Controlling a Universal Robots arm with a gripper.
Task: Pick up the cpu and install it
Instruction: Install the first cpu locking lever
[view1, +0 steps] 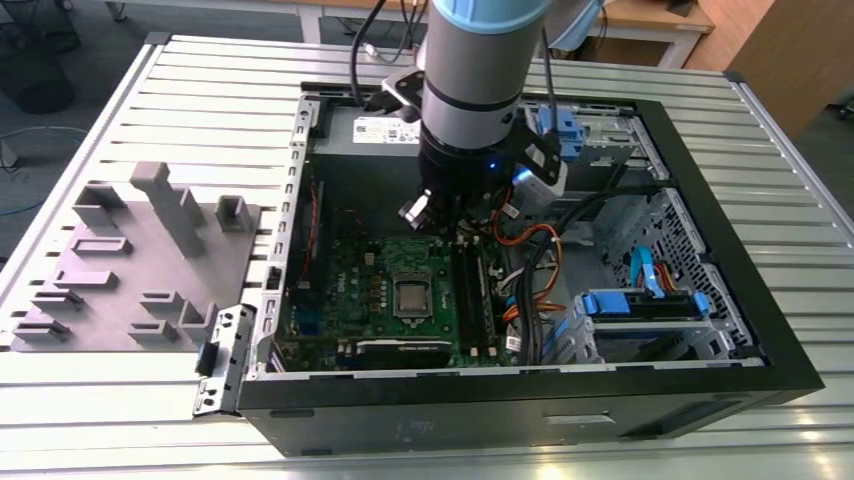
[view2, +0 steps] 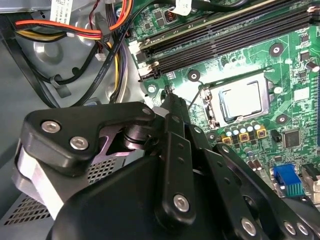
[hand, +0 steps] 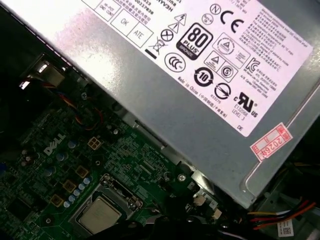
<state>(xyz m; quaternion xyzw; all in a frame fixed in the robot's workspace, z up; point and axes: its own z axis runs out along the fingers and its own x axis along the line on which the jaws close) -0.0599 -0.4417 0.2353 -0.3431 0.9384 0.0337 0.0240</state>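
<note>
The cpu (view1: 412, 295) lies flat in the dark square socket frame of the green motherboard (view1: 350, 300), silvery top up. Both wrist views show the cpu (view2: 243, 100) (hand: 99, 215) seated inside the frame. My gripper (view1: 445, 222) hangs over the board just beyond the socket's far side, towards the power supply. In the second wrist view the gripper (view2: 169, 97) narrows to a shut tip with nothing between the fingers. It sits close to a thin metal socket lever (view2: 193, 100); I cannot tell whether they touch.
A big grey power supply (hand: 200, 100) with a white label sits right behind the gripper. Memory slots (view1: 470, 290) and cable bundles (view1: 534, 255) lie on the exterior view's right of the socket. A grey moulded tray (view1: 134, 260) rests outside the case.
</note>
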